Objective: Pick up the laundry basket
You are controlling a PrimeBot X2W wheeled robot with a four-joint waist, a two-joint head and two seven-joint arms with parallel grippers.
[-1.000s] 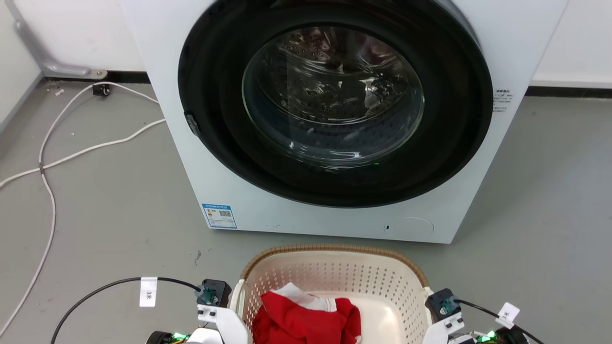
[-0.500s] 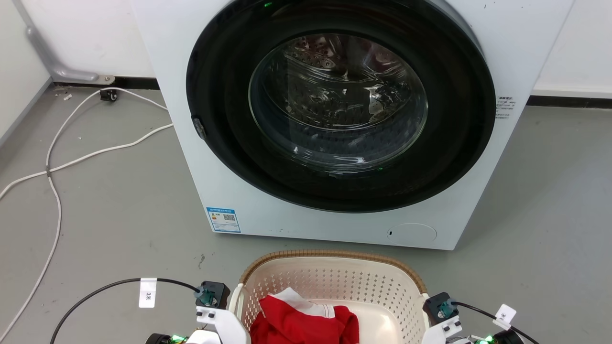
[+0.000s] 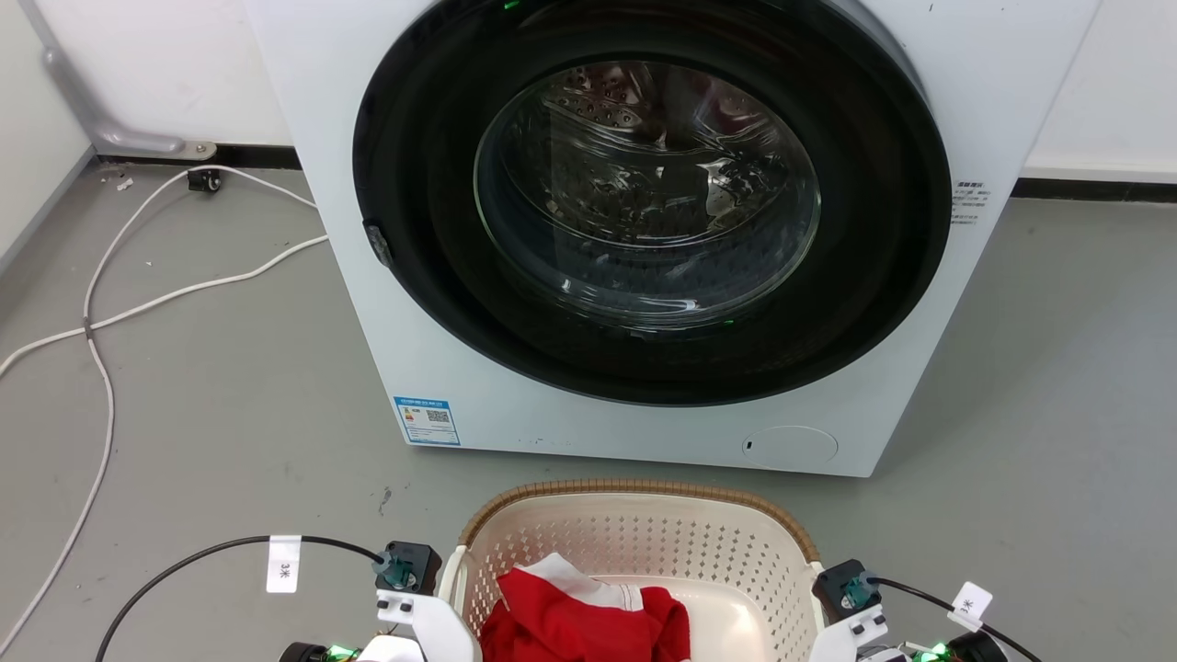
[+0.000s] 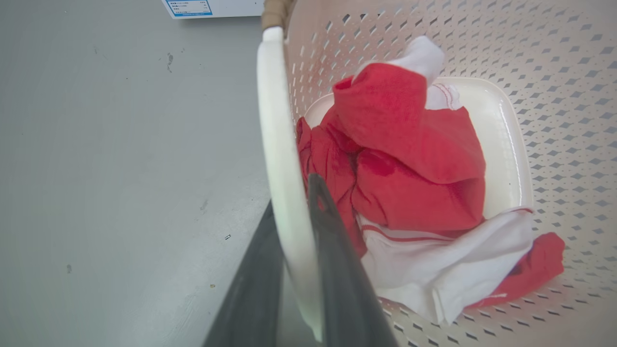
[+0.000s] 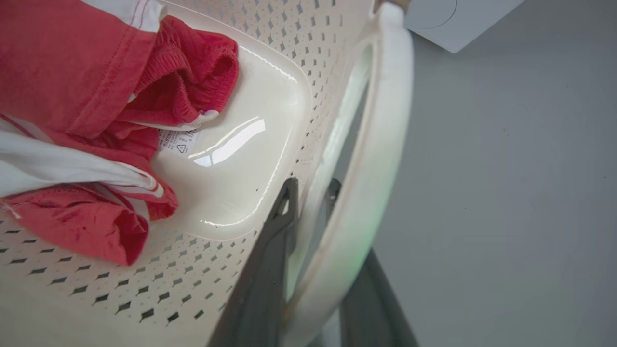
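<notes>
pinching laundry basket handles: left gripper, right gripper, one each

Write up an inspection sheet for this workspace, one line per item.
Surface: grey floor, a few dark scuffs.
Job's things: laundry basket in front of the washer, red and white clothes inside.
Clutter: nothing seen.
Grippers: left gripper closed across the basket's left handle; right gripper closed across the right handle.
Cables: white cable loose on the floor at left; a black cable at each wrist.
Surroundings: washer door shut; white wall behind.
</notes>
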